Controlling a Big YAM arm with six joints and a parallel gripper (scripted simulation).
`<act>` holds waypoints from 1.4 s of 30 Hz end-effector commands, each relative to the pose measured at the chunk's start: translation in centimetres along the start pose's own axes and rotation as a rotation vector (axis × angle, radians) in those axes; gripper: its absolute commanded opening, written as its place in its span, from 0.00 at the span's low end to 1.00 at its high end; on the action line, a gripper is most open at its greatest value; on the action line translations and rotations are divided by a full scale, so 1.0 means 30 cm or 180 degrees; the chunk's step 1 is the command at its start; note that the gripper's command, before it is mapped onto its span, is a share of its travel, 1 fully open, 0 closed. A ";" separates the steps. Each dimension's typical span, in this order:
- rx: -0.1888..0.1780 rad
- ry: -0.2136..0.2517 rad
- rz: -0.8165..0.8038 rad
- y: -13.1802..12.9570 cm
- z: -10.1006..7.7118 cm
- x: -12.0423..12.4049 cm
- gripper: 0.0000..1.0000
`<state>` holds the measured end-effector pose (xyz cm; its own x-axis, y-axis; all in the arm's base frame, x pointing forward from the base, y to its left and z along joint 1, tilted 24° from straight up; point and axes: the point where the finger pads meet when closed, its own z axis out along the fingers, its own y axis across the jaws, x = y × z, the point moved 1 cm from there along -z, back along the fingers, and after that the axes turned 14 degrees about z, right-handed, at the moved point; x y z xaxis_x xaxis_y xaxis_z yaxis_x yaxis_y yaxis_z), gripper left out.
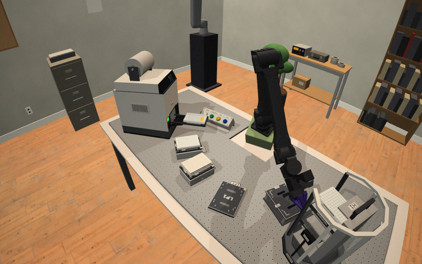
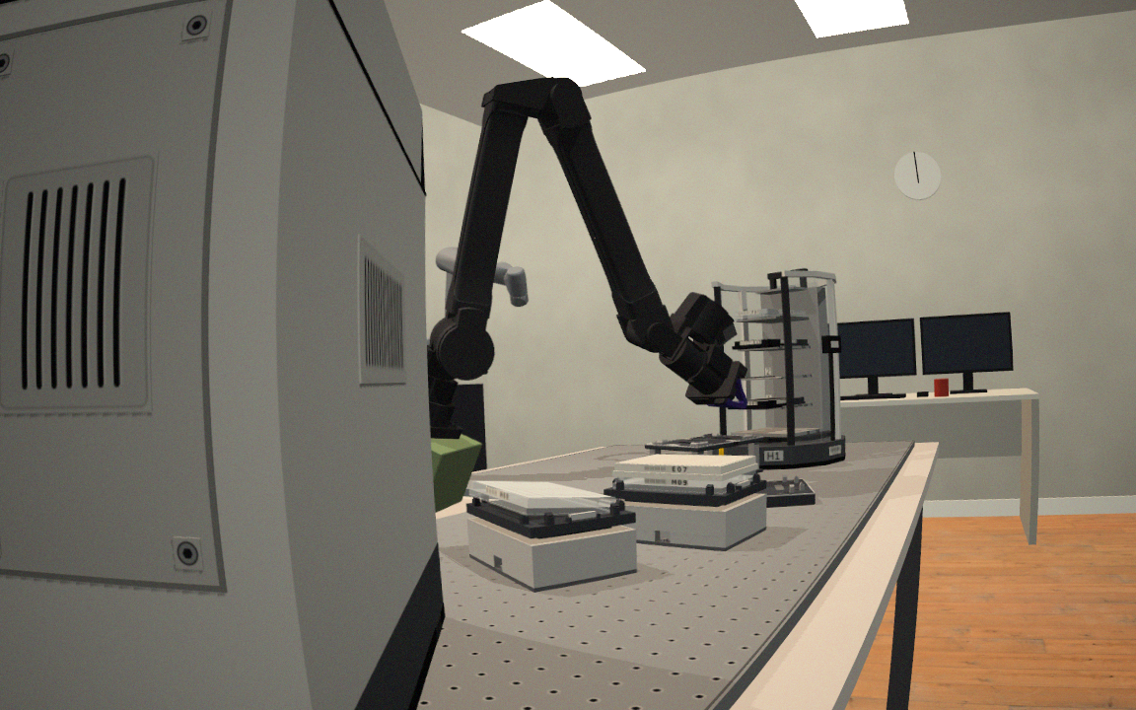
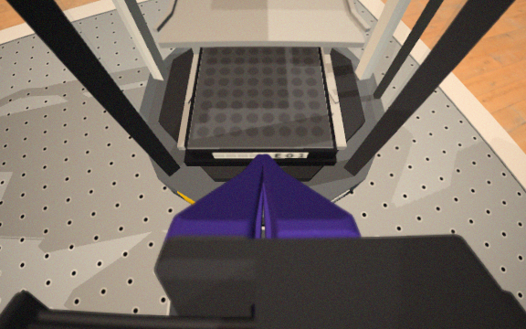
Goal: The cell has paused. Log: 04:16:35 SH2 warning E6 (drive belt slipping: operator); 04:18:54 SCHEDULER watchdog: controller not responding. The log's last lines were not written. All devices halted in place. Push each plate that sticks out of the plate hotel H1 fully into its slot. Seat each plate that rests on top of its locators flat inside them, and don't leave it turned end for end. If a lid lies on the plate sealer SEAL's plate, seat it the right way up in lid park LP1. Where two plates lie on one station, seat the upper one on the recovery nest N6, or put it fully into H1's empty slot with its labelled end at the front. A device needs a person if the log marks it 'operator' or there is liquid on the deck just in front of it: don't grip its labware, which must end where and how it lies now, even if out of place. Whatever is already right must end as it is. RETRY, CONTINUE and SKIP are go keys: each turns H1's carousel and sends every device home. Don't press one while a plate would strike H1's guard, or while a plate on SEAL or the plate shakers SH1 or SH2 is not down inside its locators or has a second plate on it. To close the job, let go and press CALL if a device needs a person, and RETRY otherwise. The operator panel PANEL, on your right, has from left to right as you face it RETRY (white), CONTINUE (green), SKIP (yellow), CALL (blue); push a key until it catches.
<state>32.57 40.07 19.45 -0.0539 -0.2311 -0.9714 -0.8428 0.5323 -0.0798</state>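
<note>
My gripper [image 3: 263, 164] is shut and empty, its purple fingertips touching the labelled front end of a dark plate [image 3: 260, 98] in a low slot of the plate hotel H1 [image 1: 333, 213]. The plate's front edge lies level with the front posts. The gripper also shows in the top view [image 1: 299, 201], low at H1's open side, and in the exterior view [image 2: 736, 396] in front of H1 [image 2: 779, 371]. A white plate [image 1: 332, 200] lies on an upper H1 shelf. One shaker carries two stacked plates [image 2: 686, 469], the other a single plate [image 2: 545, 496].
The recovery nest N6 [image 1: 281, 201] lies bare just beside the gripper. Lid park LP1 [image 1: 227, 198] lies to its left. The sealer SEAL [image 1: 145, 101] holds a plate [image 1: 195, 118] on its tray, next to the operator panel [image 1: 220, 120].
</note>
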 end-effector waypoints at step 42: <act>-0.0040 -0.0040 0.0023 0.026 0.095 -0.078 0.00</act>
<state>33.29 41.68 19.87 -0.0554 -0.2325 -0.9710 -0.8426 0.5327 -0.0795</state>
